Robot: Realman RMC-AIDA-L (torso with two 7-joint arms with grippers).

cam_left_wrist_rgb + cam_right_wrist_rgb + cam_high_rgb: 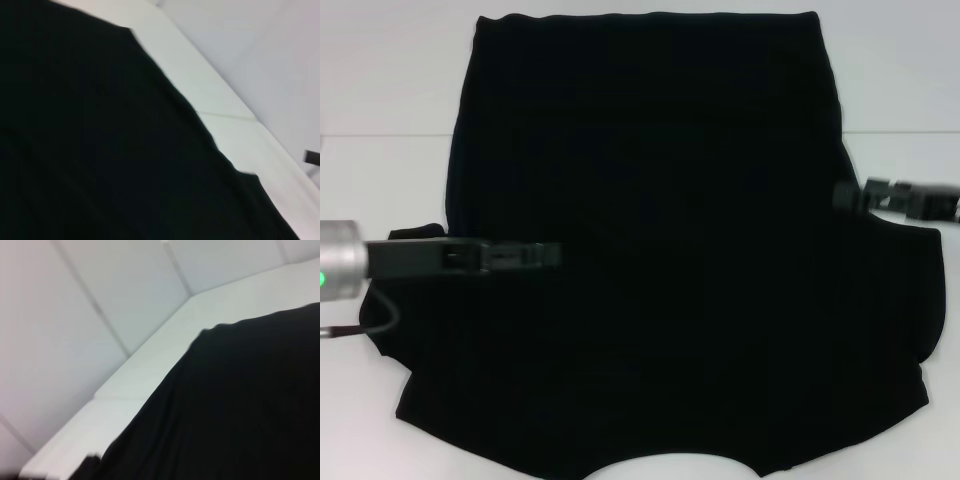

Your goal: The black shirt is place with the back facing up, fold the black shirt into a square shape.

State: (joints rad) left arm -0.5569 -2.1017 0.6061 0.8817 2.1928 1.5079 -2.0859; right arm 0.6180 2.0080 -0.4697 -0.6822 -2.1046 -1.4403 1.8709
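A plain white table (380,90) fills the head view, with pale wall panels behind it in both wrist views. About two thirds of the table is covered by the black shirt (660,260), spread flat with its neckline curve at the bottom centre of the frame and its straight hem along the top. No lettering shows.

The left gripper (535,256) reaches in from the left edge at mid-height, its dark fingers lying over the shirt's left side, just inside where the sleeve juts out. Black on black — I cannot tell whether it is open or closed. The right gripper (848,195) comes in from the right edge, a little higher, its tip at the shirt's right border above the right sleeve. Its state cannot be told either.

The shirt looks unfolded apart from a possible tuck at the left sleeve, so the task seems to be at its start. To do the side folds well, each gripper should probably pinch only the outer edge of cloth, lift it just clear of the table, and carry it toward the middle in a straight line — keeping both sides level so the final shape comes out square and not skewed. Dragging the cloth would bunch the layer beneath.
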